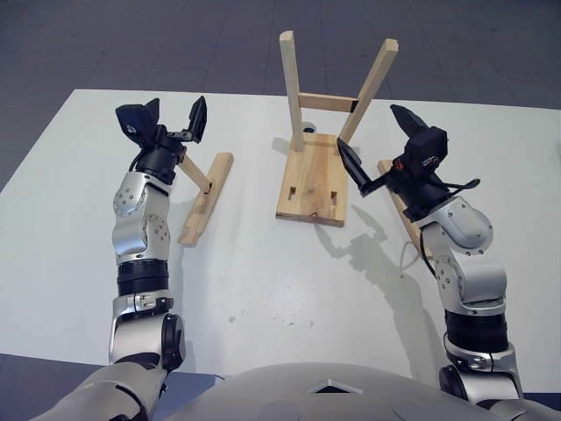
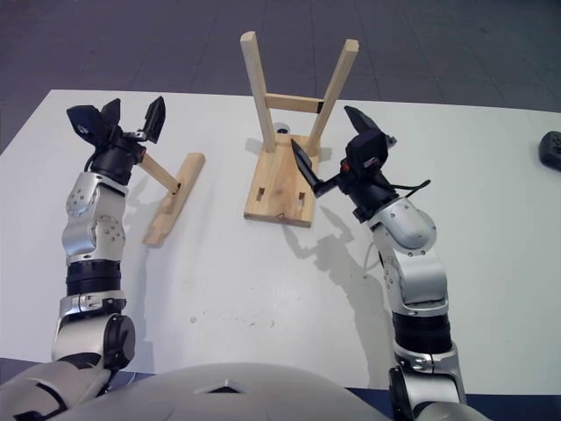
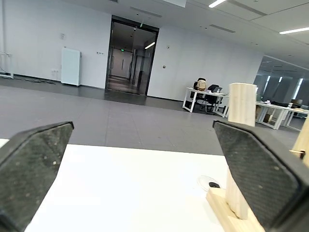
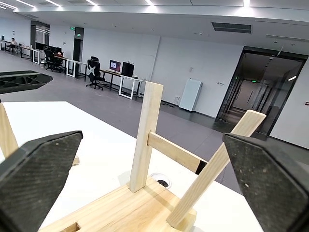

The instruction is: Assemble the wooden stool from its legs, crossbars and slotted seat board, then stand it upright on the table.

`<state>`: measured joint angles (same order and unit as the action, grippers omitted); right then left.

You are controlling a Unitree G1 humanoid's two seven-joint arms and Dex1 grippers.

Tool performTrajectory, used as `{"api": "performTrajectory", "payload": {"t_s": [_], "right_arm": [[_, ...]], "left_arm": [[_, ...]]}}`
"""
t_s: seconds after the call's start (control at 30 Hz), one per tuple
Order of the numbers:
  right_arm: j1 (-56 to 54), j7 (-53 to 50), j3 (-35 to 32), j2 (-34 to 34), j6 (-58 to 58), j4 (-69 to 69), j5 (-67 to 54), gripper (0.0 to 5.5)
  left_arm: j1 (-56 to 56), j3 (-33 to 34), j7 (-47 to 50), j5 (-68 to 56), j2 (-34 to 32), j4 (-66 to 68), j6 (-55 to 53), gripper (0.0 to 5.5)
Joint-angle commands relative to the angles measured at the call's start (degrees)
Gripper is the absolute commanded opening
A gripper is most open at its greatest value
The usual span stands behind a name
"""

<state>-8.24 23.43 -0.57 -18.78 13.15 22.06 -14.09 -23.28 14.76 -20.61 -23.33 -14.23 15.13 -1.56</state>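
The slotted seat board (image 1: 308, 182) lies flat at the table's middle back. Two legs (image 1: 292, 83) stand up from its far end, joined by a crossbar (image 1: 326, 102). Left of it lies a loose leg (image 1: 208, 197) with a crossbar (image 1: 195, 172) sticking up from it. My left gripper (image 1: 168, 121) hangs open just above and left of that crossbar's end, holding nothing. Another loose leg (image 1: 401, 203) lies partly hidden under my right arm. My right gripper (image 1: 381, 145) is open beside the board's right edge, facing the standing legs (image 4: 147, 135), with nothing between its fingers.
A round cable hole (image 1: 308, 127) sits in the white table (image 1: 263, 281) just behind the seat board. A small black object (image 2: 550, 149) lies at the far right edge. The near half of the table is bare white surface.
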Motion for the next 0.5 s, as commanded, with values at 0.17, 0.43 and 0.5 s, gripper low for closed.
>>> {"api": "performTrajectory", "payload": {"t_s": [0.17,0.43,0.5], "right_arm": [[1.41,-0.32,0.15,0.10,1.12,1.80,-0.13,5.40],[1.91,-0.59,0.74,0.44,1.26,2.20,-0.18,5.40],[1.95,-0.69,0.97,0.52,1.27,2.32,-0.17,5.40]], "left_arm": [[4.14,1.39,0.70,-1.46,0.61,1.22,-3.74,5.38],[1.82,1.97,2.93,-5.74,1.18,-10.18,-8.74,5.38],[0.02,2.54,3.77,-6.38,0.59,-12.45,-9.76,5.38]]}}
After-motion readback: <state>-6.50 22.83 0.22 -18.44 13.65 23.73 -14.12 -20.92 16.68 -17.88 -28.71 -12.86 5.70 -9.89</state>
